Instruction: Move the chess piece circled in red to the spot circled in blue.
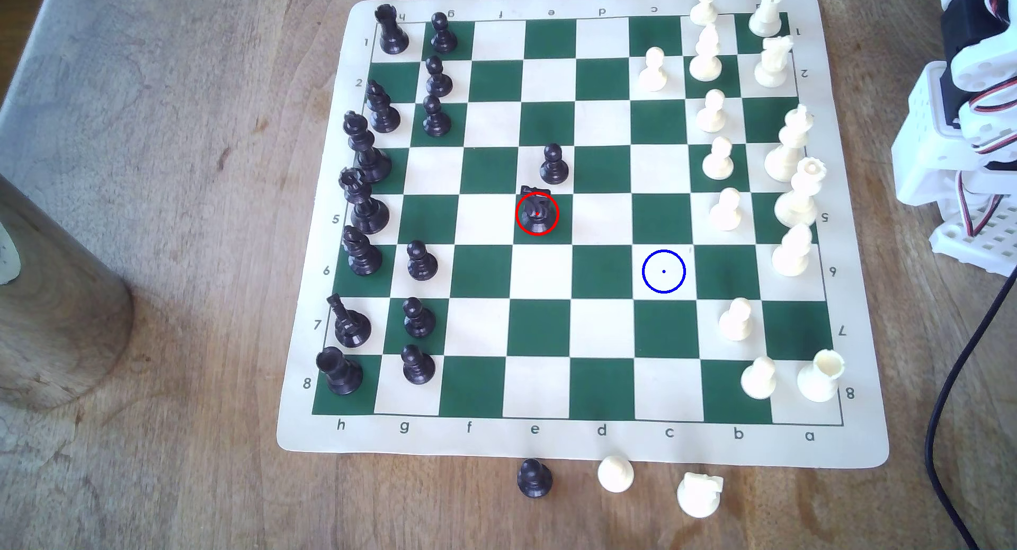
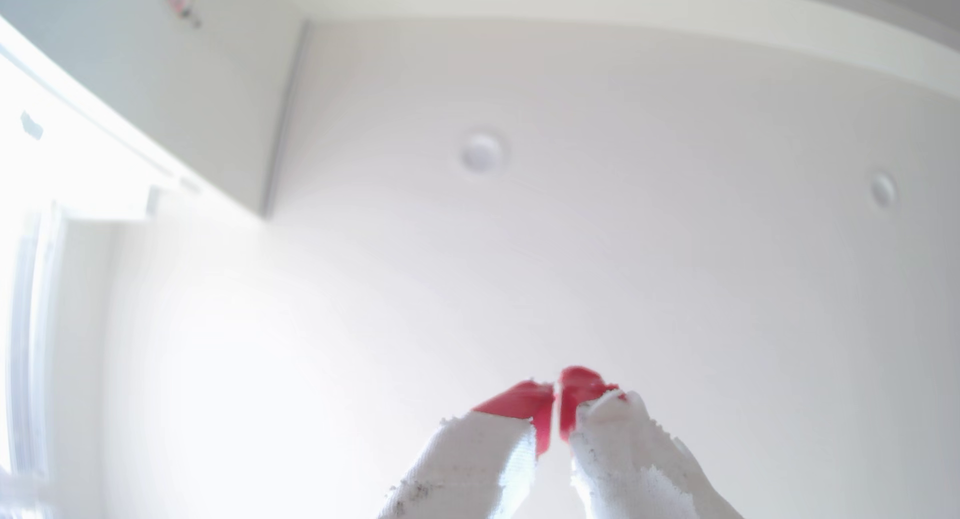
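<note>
- Red-tipped fingertips (image 2: pixel 524 399) of the pincer (image 2: pixel 557 394) sit closest to the wrist camera, nearly touching, with only a sliver of gap and nothing between them; they point up at a pale ceiling.
- Nothing of the task looks done: the black knight (image 1: pixel 536 211) stands upright inside its red ring on a green square near the middle of the board (image 1: pixel 583 442), with a black pawn (image 1: pixel 553 165) on the next square toward the counter's far edge.
- Its goal, the blue-ringed cream square (image 1: pixel 663 271), lies bare, well apart from the knight, toward the cream pieces and a row nearer the counter's front edge.
- Reach, grasp, carry and set-down are all left, I judge.
- Wood-grain counter (image 1: pixel 165 198) carries the board; three captured pieces stand by the front edge.
- White arm base (image 1: pixel 957 143) stands at the counter's edge on the exterior view's right.
</note>
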Available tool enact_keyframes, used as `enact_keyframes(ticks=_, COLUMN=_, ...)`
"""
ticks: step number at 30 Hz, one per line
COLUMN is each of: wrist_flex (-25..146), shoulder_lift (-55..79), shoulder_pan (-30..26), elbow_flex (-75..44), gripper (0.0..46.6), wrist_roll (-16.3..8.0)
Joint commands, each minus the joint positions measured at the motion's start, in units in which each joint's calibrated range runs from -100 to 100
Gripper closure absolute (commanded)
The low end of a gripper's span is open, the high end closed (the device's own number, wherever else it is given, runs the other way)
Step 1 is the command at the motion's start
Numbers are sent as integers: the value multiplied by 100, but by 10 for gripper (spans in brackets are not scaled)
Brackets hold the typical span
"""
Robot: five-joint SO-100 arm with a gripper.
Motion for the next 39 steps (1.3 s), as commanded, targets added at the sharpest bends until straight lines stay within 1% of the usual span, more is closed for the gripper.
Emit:
enact_keyframes(ticks=1, wrist_flex=-79, shoulder_lift=-3, shoulder_pan=320, elbow_flex=117, gripper=464, wrist_roll=20)
enact_keyframes(ticks=4, wrist_flex=355, shoulder_lift=-3, shoulder_pan=312, elbow_flex=117, gripper=464, wrist_roll=20)
enact_keyframes(ticks=7, wrist_flex=1281, shoulder_lift=-3, shoulder_pan=93, elbow_flex=9, gripper=464, wrist_roll=20)
enact_keyframes(ticks=10, wrist_flex=2296, shoulder_lift=-3, shoulder_pan=132, elbow_flex=-336, gripper=464, wrist_roll=20)
enact_keyframes(ticks=11, wrist_flex=3369, shoulder_lift=-3, shoulder_pan=85, elbow_flex=-844, gripper=464, wrist_roll=20)
enact_keyframes(ticks=18, wrist_flex=7268, shoulder_lift=-3, shoulder_pan=93, elbow_flex=-2639, gripper=464, wrist_roll=-10)
enact_keyframes(ticks=19, wrist_flex=8259, shoulder_lift=-3, shoulder_pan=85, elbow_flex=-3110, gripper=464, wrist_roll=-10)
enact_keyframes(ticks=23, wrist_flex=9635, shoulder_lift=-3, shoulder_pan=69, elbow_flex=-3854, gripper=464, wrist_roll=-15)
enact_keyframes(ticks=24, wrist_flex=11019, shoulder_lift=-3, shoulder_pan=-79, elbow_flex=-4379, gripper=464, wrist_roll=-20)
enact_keyframes(ticks=28, wrist_flex=12329, shoulder_lift=-3, shoulder_pan=-118, elbow_flex=-4842, gripper=464, wrist_roll=-24)
enact_keyframes(ticks=30, wrist_flex=13394, shoulder_lift=-3, shoulder_pan=-118, elbow_flex=-5132, gripper=464, wrist_roll=-29)
enact_keyframes(ticks=32, wrist_flex=14196, shoulder_lift=-3, shoulder_pan=15, elbow_flex=-5304, gripper=464, wrist_roll=-54)
enact_keyframes(ticks=33, wrist_flex=14925, shoulder_lift=-3, shoulder_pan=265, elbow_flex=-5413, gripper=454, wrist_roll=-161)
enact_keyframes(ticks=35, wrist_flex=15540, shoulder_lift=6, shoulder_pan=484, elbow_flex=-5504, gripper=404, wrist_roll=-166)
enact_keyframes(ticks=36, wrist_flex=15703, shoulder_lift=6, shoulder_pan=476, elbow_flex=-5504, gripper=396, wrist_roll=-166)
enact_keyframes(ticks=37, wrist_flex=16178, shoulder_lift=99, shoulder_pan=257, elbow_flex=-5504, gripper=402, wrist_roll=-205)
enact_keyframes(ticks=39, wrist_flex=16621, shoulder_lift=184, shoulder_pan=85, elbow_flex=-5458, gripper=372, wrist_roll=-244)
